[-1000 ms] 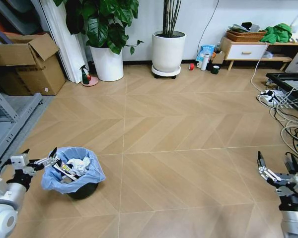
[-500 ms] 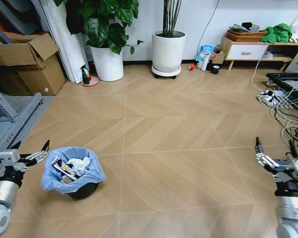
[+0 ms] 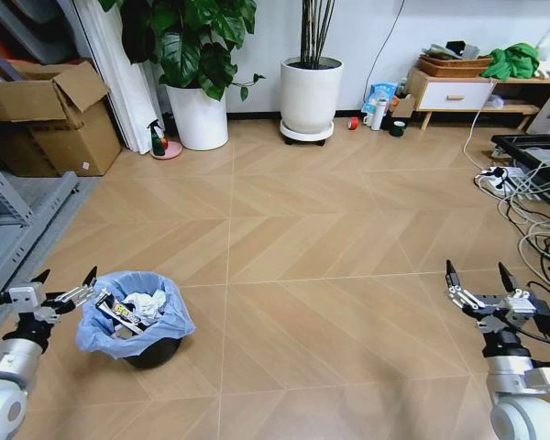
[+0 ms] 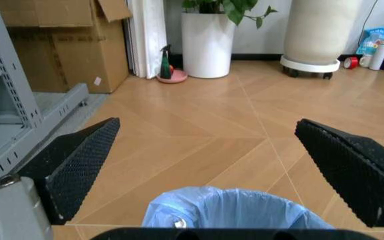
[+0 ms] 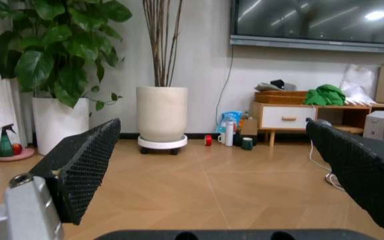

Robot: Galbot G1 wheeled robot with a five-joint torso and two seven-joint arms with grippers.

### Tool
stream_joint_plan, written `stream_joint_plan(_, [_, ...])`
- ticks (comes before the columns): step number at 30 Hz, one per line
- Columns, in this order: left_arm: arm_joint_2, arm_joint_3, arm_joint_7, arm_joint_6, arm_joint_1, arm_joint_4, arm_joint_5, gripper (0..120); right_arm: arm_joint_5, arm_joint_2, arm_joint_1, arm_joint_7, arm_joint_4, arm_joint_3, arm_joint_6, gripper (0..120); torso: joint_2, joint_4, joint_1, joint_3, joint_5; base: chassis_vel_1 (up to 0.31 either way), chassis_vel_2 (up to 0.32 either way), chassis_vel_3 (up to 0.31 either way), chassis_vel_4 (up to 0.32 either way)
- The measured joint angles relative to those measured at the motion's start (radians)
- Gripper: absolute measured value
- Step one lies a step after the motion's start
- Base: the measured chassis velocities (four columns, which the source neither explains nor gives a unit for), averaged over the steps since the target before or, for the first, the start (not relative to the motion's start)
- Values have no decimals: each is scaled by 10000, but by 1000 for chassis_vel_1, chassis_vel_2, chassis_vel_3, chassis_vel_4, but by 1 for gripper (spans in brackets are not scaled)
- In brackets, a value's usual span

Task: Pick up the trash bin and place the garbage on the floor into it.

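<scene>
The trash bin [image 3: 139, 323], black with a light-blue bag over its rim, stands on the floor [image 3: 330, 238] at the lower left. Inside it lie garbage pieces: a crumpled white paper wad [image 3: 148, 302] and a dark printed wrapper [image 3: 119, 315]. My left gripper [image 3: 68, 276] is open just left of the bin's rim, apart from the bag. The left wrist view shows its fingers [image 4: 78, 165] spread wide above the bin's blue bag [image 4: 235, 210]. My right gripper [image 3: 475, 269] is open at the lower right, over bare floor. Its fingers [image 5: 85, 165] frame the room beyond.
A grey metal shelf [image 3: 18, 229] and cardboard boxes [image 3: 46, 119] line the left side. White plant pots [image 3: 310, 96] and a spray bottle [image 3: 156, 139] stand at the back. Cables and a power strip [image 3: 518, 188] lie at the right; a low cabinet [image 3: 454, 92] sits behind them.
The left gripper drew back leftward from the bin's rim, then came slightly nearer again. The right gripper moved inward and forward over the floor. The bin stayed put.
</scene>
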Motion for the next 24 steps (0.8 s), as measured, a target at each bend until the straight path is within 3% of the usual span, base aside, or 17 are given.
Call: stream_joint_plan(24, [10,6,-7,7,0,-3,-4,100,2,17,-15,-1,13,26,14,100,0,0,0,0,0,0,0,0,0])
